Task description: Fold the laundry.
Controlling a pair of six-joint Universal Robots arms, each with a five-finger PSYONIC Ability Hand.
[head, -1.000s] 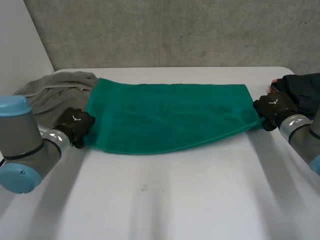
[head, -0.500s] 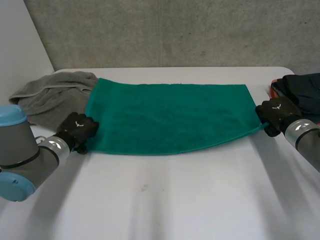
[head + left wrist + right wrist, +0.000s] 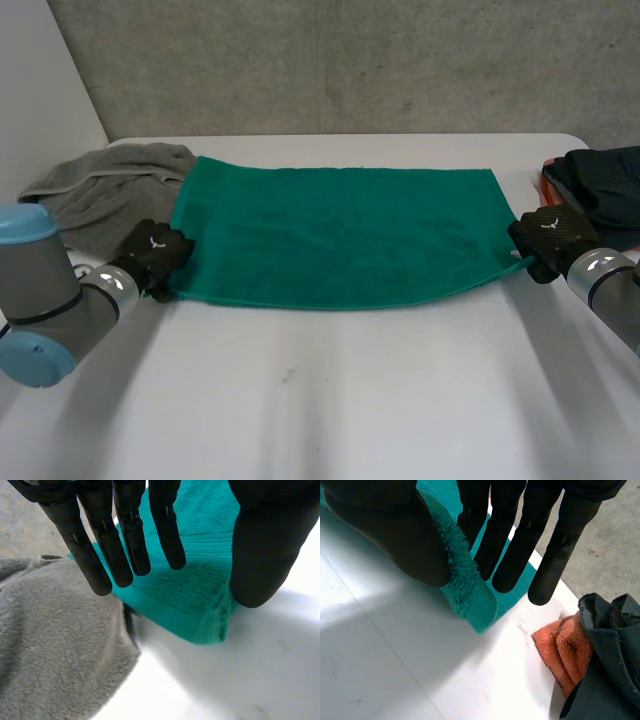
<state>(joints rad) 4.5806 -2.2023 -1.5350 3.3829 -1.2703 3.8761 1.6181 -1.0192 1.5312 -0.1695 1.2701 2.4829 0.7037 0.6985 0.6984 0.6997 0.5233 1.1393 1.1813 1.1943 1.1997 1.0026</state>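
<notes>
A green towel [image 3: 340, 235] lies spread flat across the far half of the white table [image 3: 330, 400]. My left hand [image 3: 155, 252] is at its near left corner. In the left wrist view the fingers [image 3: 125, 540] are straight and spread over the towel corner [image 3: 200, 610], which lies on the table, and the thumb stands apart from them. My right hand [image 3: 550, 235] is at the near right corner. There the thumb [image 3: 395, 530] and fingers pinch the towel's fluffy edge [image 3: 470, 600] a little above the table.
A crumpled grey towel [image 3: 100, 195] lies at the far left, touching the green towel's edge and close beside my left hand [image 3: 55, 645]. A dark garment [image 3: 610, 185] on an orange cloth [image 3: 565, 650] sits at the far right, just beyond my right hand.
My left hand's fingers have loosened at the left corner, and the hand has shifted slightly along it. The right hand has moved a little nearer with its corner still pinched.
</notes>
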